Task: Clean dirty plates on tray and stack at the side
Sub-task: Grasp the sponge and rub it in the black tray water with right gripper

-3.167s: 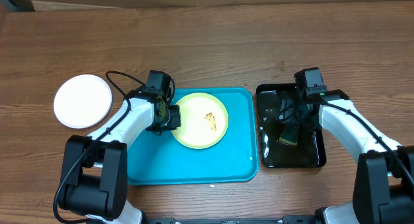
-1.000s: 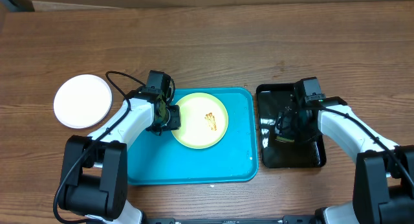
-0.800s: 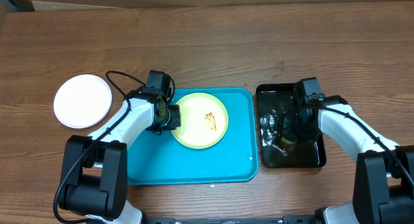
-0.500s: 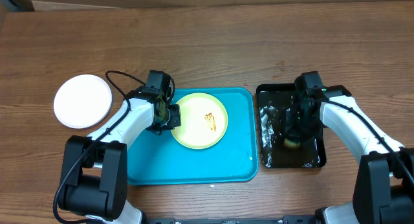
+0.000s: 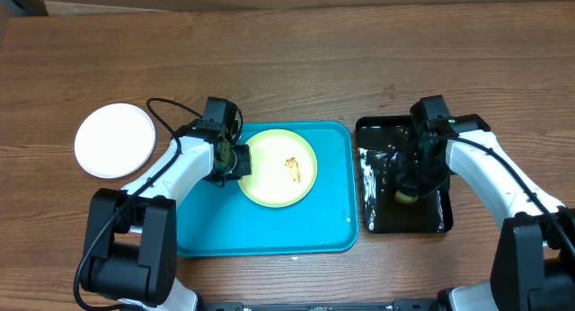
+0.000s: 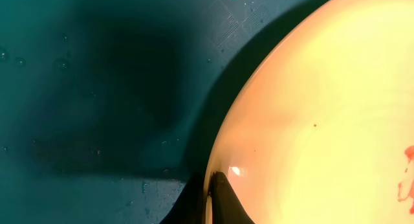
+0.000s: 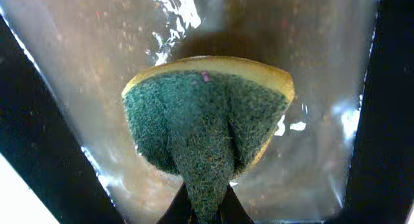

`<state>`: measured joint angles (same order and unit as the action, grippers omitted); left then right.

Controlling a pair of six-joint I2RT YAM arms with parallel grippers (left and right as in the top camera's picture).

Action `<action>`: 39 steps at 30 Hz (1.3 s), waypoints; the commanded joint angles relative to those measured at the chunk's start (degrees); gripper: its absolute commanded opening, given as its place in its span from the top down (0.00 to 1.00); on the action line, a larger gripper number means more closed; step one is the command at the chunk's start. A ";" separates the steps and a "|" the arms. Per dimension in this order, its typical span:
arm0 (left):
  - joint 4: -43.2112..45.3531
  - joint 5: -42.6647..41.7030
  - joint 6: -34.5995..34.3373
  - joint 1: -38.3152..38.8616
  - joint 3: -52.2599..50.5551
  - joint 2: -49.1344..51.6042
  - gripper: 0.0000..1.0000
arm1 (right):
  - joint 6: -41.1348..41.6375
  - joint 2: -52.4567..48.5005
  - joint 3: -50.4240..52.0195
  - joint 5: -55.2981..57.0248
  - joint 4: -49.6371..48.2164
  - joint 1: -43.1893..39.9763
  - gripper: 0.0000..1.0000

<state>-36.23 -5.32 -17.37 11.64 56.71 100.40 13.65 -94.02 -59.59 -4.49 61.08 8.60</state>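
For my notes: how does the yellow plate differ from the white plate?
The yellow plate carries a brown smear; the white plate looks clean. The yellow plate lies in the blue tray, rim pinched by the left pincer; the white plate lies on the table, untouched. Both are round.

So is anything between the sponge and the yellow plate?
Nothing visible does, beyond the low rims of the glossy black rectangular tray and the turquoise plastic tray. The left jaws clamp the pale yellow round plate's left edge, clear of the green-and-yellow sponge's path.
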 commanded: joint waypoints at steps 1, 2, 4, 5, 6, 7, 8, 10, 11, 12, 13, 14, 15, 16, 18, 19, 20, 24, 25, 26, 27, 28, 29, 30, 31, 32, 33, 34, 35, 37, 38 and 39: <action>-0.28 0.57 0.46 0.39 -0.55 0.48 0.96 | -0.20 1.64 -1.92 -1.27 -0.44 -0.39 0.96; -0.24 0.39 0.48 0.39 -0.55 0.48 0.96 | -0.22 1.64 -1.92 -1.18 -0.87 -0.42 0.96; -0.17 0.20 0.48 0.39 -0.55 0.48 0.96 | -0.22 1.64 -1.92 -1.18 -1.40 -0.39 0.96; -0.20 0.15 0.48 0.39 -0.55 0.48 0.96 | -0.20 1.64 -1.88 -1.18 -1.07 -0.39 0.96; -0.26 0.17 0.48 0.39 -0.55 0.48 0.96 | -0.20 1.64 -1.84 -1.16 -0.48 -0.39 0.96; -0.37 0.17 0.48 0.39 -0.55 0.48 0.96 | -0.13 1.64 -1.73 -0.85 -0.07 -0.39 0.96; -0.44 0.17 0.48 0.39 -0.55 0.48 0.96 | 0.13 1.64 -1.51 0.17 -0.17 -0.39 0.96; -0.39 0.17 0.48 0.39 -0.55 0.48 0.96 | 1.73 1.42 -1.29 5.97 0.22 -0.39 0.96; -0.37 0.17 0.48 0.39 -0.55 0.48 0.96 | 1.75 1.44 -1.53 5.73 1.53 -0.39 0.96; -0.37 0.17 0.48 0.39 -0.55 0.48 0.96 | 1.79 1.44 -1.81 5.70 2.34 -0.39 0.96; -0.37 0.17 0.48 0.39 -0.55 0.48 0.96 | 1.73 1.44 -2.10 6.12 2.89 -0.39 0.96; -0.33 0.15 0.48 0.39 -0.55 0.48 0.96 | 1.75 1.44 -2.43 6.75 2.99 -0.42 0.96; -0.33 0.17 0.48 0.39 -0.55 0.48 0.96 | 1.75 1.44 -3.04 6.49 4.00 -0.42 0.96; -0.33 0.17 0.48 0.39 -0.55 0.48 0.96 | 1.77 1.44 -4.04 5.88 5.73 -0.39 0.96; -0.35 0.17 0.48 0.39 -0.55 0.48 0.96 | 1.75 1.44 -6.54 3.50 9.57 -0.39 0.96; -0.35 0.15 0.48 0.39 -0.55 0.48 0.96 | 1.77 1.44 -7.82 2.67 11.02 -0.33 0.96; -0.33 0.15 0.48 0.39 -0.55 0.48 0.96 | 1.77 1.44 -9.33 2.73 12.17 -0.31 0.96; -0.17 0.17 0.48 0.39 -0.55 0.48 0.96 | 1.44 1.44 -11.56 2.54 12.68 -0.31 0.96; -0.17 0.15 0.48 0.39 -0.55 0.48 0.96 | 1.36 1.44 -11.82 1.29 13.97 -0.31 0.96; -0.22 0.15 0.48 0.39 -0.55 0.48 0.96 | 1.44 1.44 -11.89 0.42 14.99 -0.31 0.96; -0.24 0.15 0.48 0.39 -0.55 0.48 0.96 | 1.49 1.44 -11.89 0.57 14.93 -0.31 0.96; -0.22 0.15 0.48 0.39 -0.55 0.48 0.96 | 1.25 1.42 -11.89 0.85 13.99 -0.31 0.96; -0.13 0.15 0.46 0.39 -0.55 0.48 0.96 | 1.07 1.42 -11.89 1.11 12.52 -0.31 0.96; -0.07 0.13 0.46 0.39 -0.55 0.48 0.96 | 0.90 1.44 -11.96 0.31 11.89 -0.31 0.96; -0.07 0.11 0.46 0.39 -0.55 0.48 0.96 | -0.96 1.44 -12.48 -3.02 11.80 -0.31 0.96; -0.09 -0.15 0.48 0.39 -0.55 0.48 0.96 | -2.43 1.44 -12.83 -5.51 11.56 -0.31 0.96; -0.11 -1.07 0.48 0.39 -0.55 0.48 0.96 | -5.73 1.44 -13.49 -12.02 9.92 -0.24 0.96; -0.02 -2.05 0.48 0.39 -0.55 0.48 0.96 | -7.80 1.44 -13.86 -16.52 8.55 -0.17 0.96; 0.17 -3.30 0.48 0.39 -0.55 0.48 0.96 | -9.46 1.44 -14.05 -21.97 6.56 -0.04 0.96; 0.50 -5.27 0.48 0.39 -0.55 0.48 0.96 | -9.66 1.44 -14.03 -28.76 3.23 0.90 0.96; 0.55 -5.92 0.50 0.39 -0.55 0.48 0.96 | -9.64 1.42 -13.99 -30.56 1.70 1.73 0.96; 0.63 -6.78 0.50 0.39 -0.55 0.48 0.96 | -9.60 1.42 -13.99 -31.39 -0.20 3.17 0.96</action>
<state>-35.86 -8.51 -17.37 11.66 56.71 100.40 7.16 -93.82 -71.61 -22.90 64.16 8.99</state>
